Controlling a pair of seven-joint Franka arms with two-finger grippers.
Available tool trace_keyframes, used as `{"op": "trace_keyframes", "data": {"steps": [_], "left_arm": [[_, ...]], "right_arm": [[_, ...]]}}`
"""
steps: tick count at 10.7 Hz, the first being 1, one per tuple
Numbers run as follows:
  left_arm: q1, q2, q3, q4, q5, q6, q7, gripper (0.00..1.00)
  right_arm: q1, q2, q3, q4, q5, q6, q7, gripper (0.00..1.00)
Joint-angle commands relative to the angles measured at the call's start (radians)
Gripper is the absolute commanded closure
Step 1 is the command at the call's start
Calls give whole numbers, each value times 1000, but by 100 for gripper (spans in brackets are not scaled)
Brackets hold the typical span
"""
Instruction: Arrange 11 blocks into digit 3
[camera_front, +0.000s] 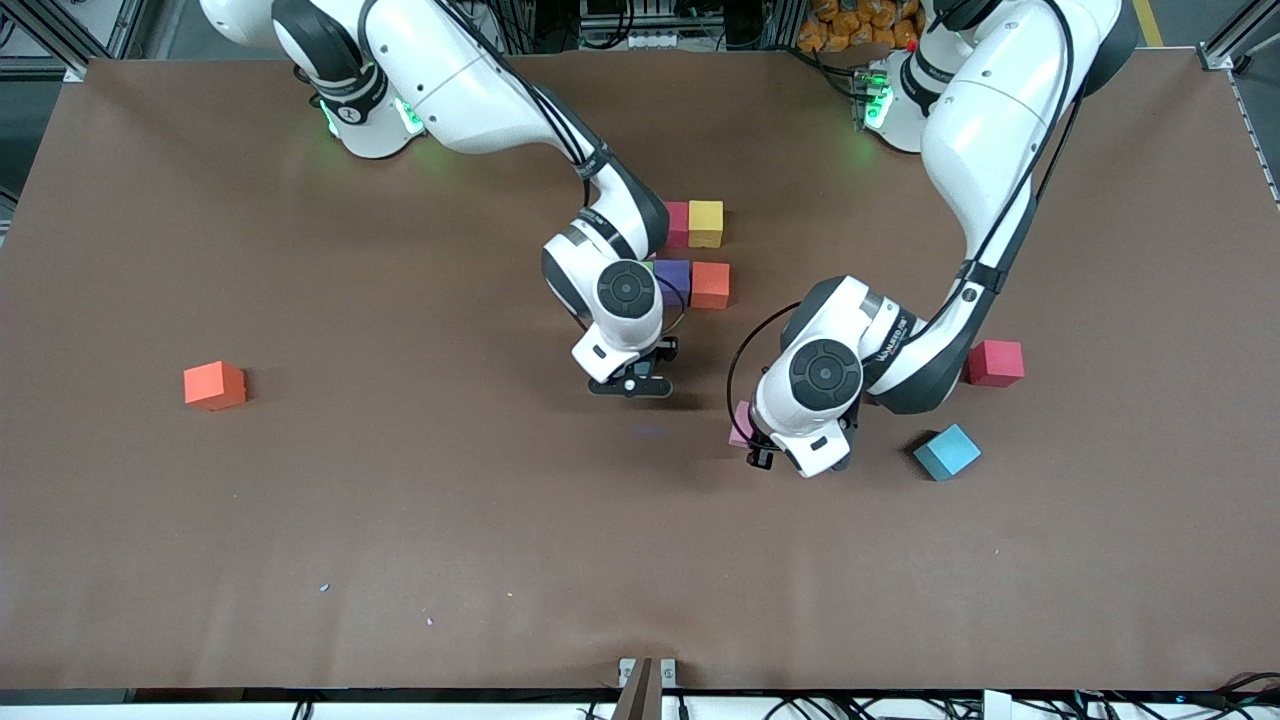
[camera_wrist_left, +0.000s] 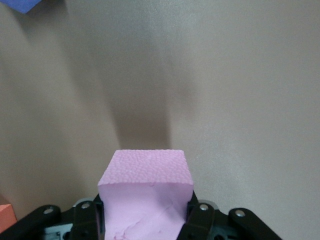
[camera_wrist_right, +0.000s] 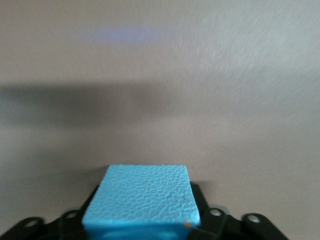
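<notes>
Several blocks sit together mid-table: a magenta one (camera_front: 677, 223), a yellow one (camera_front: 705, 222), a purple one (camera_front: 672, 282) and an orange one (camera_front: 710, 285). My right gripper (camera_front: 632, 385) hangs low just nearer the camera than this group. A light blue block (camera_wrist_right: 142, 197) sits between its jaws; the front view hides that block. My left gripper (camera_front: 755, 445) is shut on a pink block (camera_wrist_left: 147, 175), which peeks out beside the wrist (camera_front: 742, 422), well above bare table. Loose blocks are red (camera_front: 995, 362), light blue (camera_front: 946, 451) and orange (camera_front: 214, 385).
The red and light blue loose blocks lie close to the left arm's elbow, toward its end of the table. The lone orange block lies toward the right arm's end. Brown table (camera_front: 400, 550) stretches toward the camera.
</notes>
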Motion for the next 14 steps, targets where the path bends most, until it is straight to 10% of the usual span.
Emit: {"op": "trace_keyframes", "data": {"steps": [1, 14], "left_arm": [[-3, -10, 2, -5, -9, -16, -6, 100], [0, -44, -1, 1, -7, -75, 8, 100]], "right_arm": [[5, 34, 13, 4, 4, 5, 17, 0], [-41, -61, 27, 12, 41, -82, -3, 0]]}}
